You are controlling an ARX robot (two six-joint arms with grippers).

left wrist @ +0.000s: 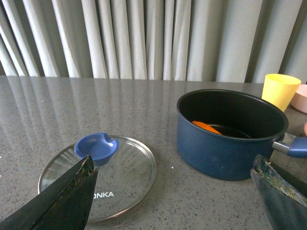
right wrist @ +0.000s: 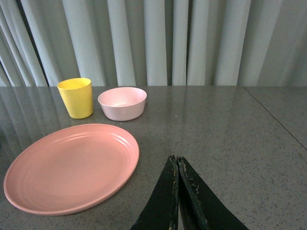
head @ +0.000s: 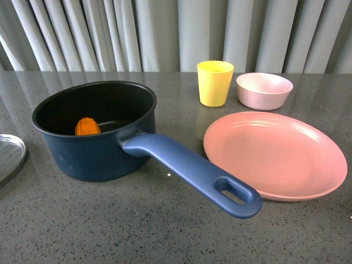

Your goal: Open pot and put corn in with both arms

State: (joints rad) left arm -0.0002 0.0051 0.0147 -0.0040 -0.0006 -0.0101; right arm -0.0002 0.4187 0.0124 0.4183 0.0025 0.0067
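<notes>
The navy pot (head: 96, 143) stands uncovered on the grey table, its long blue handle (head: 192, 173) pointing toward me. The orange corn (head: 87, 126) lies inside it, and the left wrist view shows the same corn (left wrist: 206, 127) low in the pot (left wrist: 225, 143). The glass lid (left wrist: 103, 175) with its blue knob (left wrist: 97, 147) rests flat on the table left of the pot. My left gripper (left wrist: 175, 167) is open, with nothing between its fingers, above the table between lid and pot. My right gripper (right wrist: 176, 160) is shut and empty, right of the pink plate. Neither arm shows in the front view.
A large pink plate (head: 275, 157) lies right of the pot handle. Behind it stand a yellow cup (head: 214, 82) and a small pink bowl (head: 264, 91). The lid's edge (head: 10, 157) shows at the far left. Grey curtains hang behind the table.
</notes>
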